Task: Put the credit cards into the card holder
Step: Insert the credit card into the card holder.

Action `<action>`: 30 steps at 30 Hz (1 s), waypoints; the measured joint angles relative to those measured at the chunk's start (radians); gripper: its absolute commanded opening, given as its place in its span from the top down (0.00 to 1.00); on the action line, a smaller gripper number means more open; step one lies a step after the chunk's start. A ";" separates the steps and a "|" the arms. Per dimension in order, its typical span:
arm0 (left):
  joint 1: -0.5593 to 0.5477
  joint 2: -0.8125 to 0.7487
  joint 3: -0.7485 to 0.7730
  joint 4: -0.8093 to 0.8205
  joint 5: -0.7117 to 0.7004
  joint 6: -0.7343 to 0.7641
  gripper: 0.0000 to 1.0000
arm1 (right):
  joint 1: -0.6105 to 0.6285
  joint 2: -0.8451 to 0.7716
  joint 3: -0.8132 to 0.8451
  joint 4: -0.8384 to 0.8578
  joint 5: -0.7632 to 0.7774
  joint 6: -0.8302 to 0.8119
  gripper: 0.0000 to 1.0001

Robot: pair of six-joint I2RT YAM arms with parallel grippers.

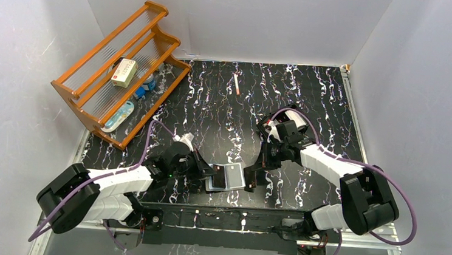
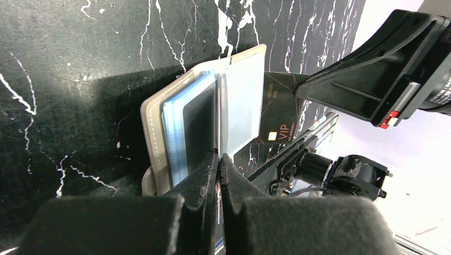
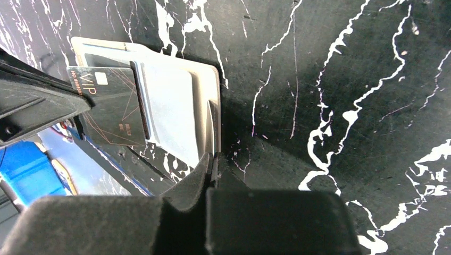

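At the middle of the near edge of the table (image 1: 311, 97), the card holder (image 1: 230, 176) lies open with a black credit card (image 3: 109, 109) half-pocketed (VIP print showing), the left gripper (image 2: 219, 159) pinched shut on that card and the right gripper (image 3: 213, 164) holding a second black card, so the first card needs pushing home.

The top camera looks steeply down from behind the arm bases over the whole table (image 1: 311, 104). The wrist cameras sit close — behind the left gripper (image 2: 219, 159) and the right gripper (image 3: 213, 166) — facing the same card holder (image 2: 242, 95) from opposite sides.
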 measured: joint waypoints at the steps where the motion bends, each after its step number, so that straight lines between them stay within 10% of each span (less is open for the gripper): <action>1: 0.000 0.008 -0.004 0.016 0.003 -0.004 1.00 | 0.000 0.003 -0.002 0.002 0.002 -0.001 1.00; 30: 0.000 0.151 -0.064 0.264 0.009 -0.042 1.00 | 0.000 0.005 -0.037 0.052 0.001 -0.003 1.00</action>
